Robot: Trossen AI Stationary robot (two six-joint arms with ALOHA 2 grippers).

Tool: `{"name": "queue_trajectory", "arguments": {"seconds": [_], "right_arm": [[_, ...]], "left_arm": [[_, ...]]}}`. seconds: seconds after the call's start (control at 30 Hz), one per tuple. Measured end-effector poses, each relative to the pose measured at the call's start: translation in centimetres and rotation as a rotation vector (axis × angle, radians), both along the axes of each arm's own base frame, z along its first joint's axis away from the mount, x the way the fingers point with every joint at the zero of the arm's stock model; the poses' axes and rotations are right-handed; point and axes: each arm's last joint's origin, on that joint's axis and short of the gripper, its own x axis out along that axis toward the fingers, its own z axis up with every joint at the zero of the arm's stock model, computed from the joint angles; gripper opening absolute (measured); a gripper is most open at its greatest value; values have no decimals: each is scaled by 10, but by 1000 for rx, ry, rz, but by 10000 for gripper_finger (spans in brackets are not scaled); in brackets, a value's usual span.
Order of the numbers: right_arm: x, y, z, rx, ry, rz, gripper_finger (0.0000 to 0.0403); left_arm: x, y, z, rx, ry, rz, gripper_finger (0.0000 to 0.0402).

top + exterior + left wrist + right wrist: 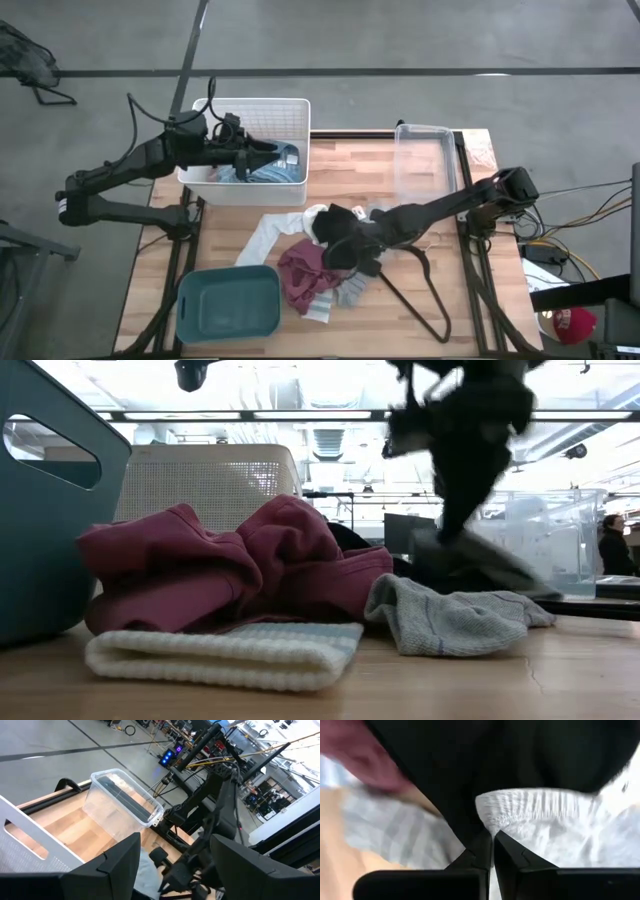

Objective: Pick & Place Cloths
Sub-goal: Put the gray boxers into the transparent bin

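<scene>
From above, the right pincer (345, 243) is reaching into the heap of cloths at the middle of the wooden surface (350, 165), its fingers together and pinching a white ribbed edge. A white piece (275, 232) is trailing from the heap toward the teal bin, its long axis slanting; a maroon piece (303, 273) is lying crumpled beside the teal bin (228, 303), with a grey piece (352, 291) just beside it. The left pincer (262, 158), fingers apart, is held high above the white basket, over a folded blue cloth. A clear tub (424, 160) is standing near the far edge, and a wire hanger (425, 295) is lying near the front.

At surface level, the maroon piece (230, 570) is bunching on a folded white band (225, 652), the grey piece (450, 620) is lying flat, and the black piece (465, 450) is lying behind them.

The left wrist view is showing the parted fingers (120, 867) and the clear tub (122, 795).

The right wrist view is showing the fingertips (492, 847) meeting on a white ribbed edge (540, 802) beside black fabric.
</scene>
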Motion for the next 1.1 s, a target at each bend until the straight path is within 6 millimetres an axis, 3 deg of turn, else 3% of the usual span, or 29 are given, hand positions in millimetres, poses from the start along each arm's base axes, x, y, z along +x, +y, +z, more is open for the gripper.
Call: {"name": "queue_trajectory", "arguments": {"seconds": [0.37, 0.6, 0.83, 1.1], "right_arm": [[22, -3, 71, -144, -144, 0, 9], [23, -26, 122, -317, -160, -44, 8], [12, -50, 168, -416, -134, -112, 8], [-19, -74, 221, -609, -85, -241, 8]], "left_arm": [[1, 0, 0, 2, 2, 0, 245], [1, 0, -1, 1, 4, 0, 245], [1, 0, -1, 2, 5, -1, 245], [1, 0, -1, 3, 4, 0, 245]]}}
